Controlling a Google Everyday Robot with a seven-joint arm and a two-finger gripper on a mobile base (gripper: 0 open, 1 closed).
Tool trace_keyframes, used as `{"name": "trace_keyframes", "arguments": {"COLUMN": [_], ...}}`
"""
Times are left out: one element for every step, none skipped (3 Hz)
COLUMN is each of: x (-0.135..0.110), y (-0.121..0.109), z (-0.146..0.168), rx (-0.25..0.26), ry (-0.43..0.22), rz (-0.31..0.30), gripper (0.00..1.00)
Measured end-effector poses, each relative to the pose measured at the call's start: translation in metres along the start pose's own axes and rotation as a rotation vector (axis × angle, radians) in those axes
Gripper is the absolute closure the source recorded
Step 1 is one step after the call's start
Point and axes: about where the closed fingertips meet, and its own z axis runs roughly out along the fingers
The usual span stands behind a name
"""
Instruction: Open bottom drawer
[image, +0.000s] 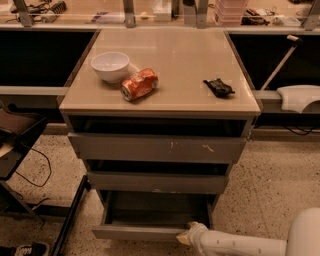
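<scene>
The bottom drawer (142, 232) is the lowest of three grey handleless drawers and stands pulled out, showing its shallow box inside. Its plain front panel runs along the bottom of the camera view. My gripper (186, 233) sits at the right end of that front panel, at its top edge, on the end of my white arm coming in from the lower right. The middle drawer (157, 182) and the top drawer (157, 148) above it are pushed in further.
On the beige cabinet top (200, 55) sit a white bowl (110, 65), a crushed orange can (139, 84) and a small black object (218, 87). Cables and a dark metal frame (65, 220) lie on the floor at left. A white fixture (297, 97) juts in at right.
</scene>
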Motion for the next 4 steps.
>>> {"name": "trace_keyframes", "arguments": {"x": [0.0064, 0.0055, 0.0111, 0.0102], "y": [0.0028, 0.003, 0.0056, 0.0059], "z": [-0.0059, -0.0071, -0.0119, -0.0128], "rx": [0.002, 0.002, 0.004, 0.004], "ry": [0.002, 0.002, 0.005, 0.005], "rz": [-0.001, -0.001, -0.003, -0.003], "gripper": [1.0, 1.0, 1.0, 1.0]}}
